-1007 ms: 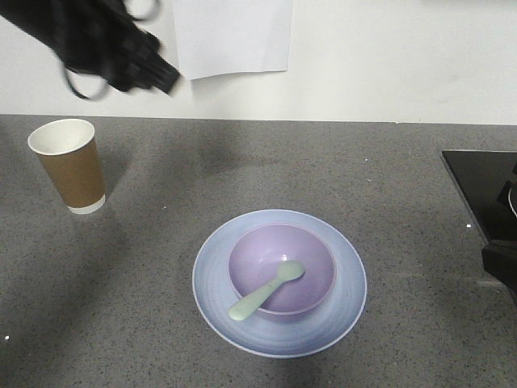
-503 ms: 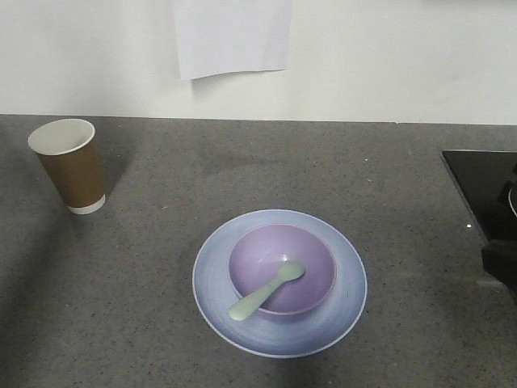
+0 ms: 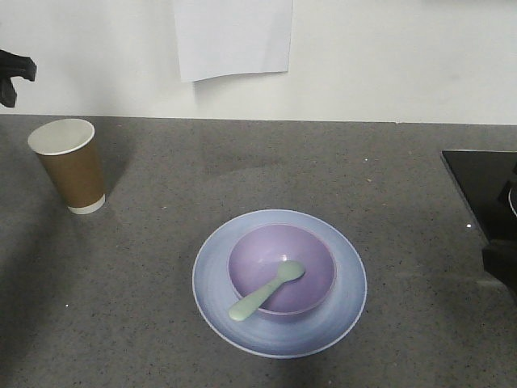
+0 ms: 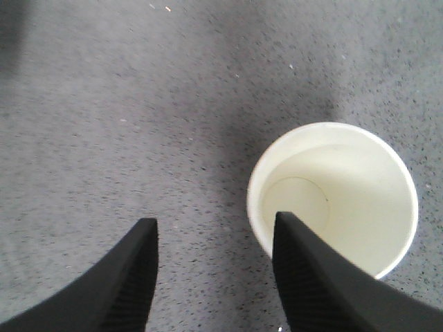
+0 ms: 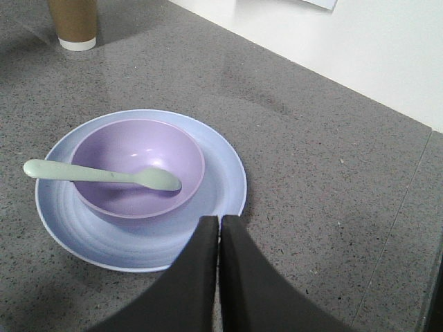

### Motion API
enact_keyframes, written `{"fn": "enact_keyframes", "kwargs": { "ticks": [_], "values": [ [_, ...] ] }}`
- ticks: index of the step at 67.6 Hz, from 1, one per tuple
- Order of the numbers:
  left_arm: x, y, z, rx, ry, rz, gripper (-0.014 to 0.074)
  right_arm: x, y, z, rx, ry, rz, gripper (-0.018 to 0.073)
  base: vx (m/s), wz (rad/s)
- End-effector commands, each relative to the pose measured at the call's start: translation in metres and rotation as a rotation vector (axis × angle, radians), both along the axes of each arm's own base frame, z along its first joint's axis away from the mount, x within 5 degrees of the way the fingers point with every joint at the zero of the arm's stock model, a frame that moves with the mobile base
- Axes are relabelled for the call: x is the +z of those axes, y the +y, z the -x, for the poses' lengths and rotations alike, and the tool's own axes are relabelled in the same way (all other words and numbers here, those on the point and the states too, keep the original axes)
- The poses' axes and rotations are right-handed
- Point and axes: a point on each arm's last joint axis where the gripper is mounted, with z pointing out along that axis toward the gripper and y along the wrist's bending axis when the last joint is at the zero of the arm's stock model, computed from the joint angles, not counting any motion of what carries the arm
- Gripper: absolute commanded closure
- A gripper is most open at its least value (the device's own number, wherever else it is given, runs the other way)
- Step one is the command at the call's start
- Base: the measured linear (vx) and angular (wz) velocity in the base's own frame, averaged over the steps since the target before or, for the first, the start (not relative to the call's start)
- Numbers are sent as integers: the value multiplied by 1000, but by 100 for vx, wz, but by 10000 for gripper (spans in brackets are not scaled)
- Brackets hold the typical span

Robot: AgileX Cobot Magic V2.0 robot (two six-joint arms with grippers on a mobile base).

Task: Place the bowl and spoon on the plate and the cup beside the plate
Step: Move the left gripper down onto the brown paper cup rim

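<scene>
I am seeing the spoon (image 3: 266, 289) lying diagonally in the bowl (image 3: 282, 271), handle pointing near-left over the plate (image 3: 339, 311). Left gripper (image 4: 214, 277) is hanging spread above the cup (image 4: 333, 197); right gripper (image 5: 219, 238) is pressed together.

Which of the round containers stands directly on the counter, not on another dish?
The brown cup; the purple bowl sits on the blue plate.

Bare grey counter (image 3: 161, 267) lies between the paper cup (image 3: 68, 165) at far left and the plate (image 3: 279, 283), which are well apart. The bowl (image 3: 282, 268) sits on the plate with the spoon (image 3: 266, 290) jutting over its rim. A black block (image 3: 493, 210) bounds the right edge. The wall (image 3: 388, 56) closes the back.
</scene>
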Motion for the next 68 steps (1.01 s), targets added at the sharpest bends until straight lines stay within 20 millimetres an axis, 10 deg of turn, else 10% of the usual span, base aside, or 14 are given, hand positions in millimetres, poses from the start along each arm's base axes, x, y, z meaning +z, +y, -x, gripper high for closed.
{"fn": "enact_keyframes", "kwargs": {
  "ticks": [1,50,68],
  "values": [
    [16,-2,0,-12,-94,24,238,13,0,-3,-21,-80,-40,565,0,0],
    [-50,-1,-40,-13,52,50,247,13,0,-3,-21,-77,-46,565,0,0],
    [-51,-1,-37,-47,88,35,560,13,0,-3,-21,-77,-46,565,0,0]
  ]
}}
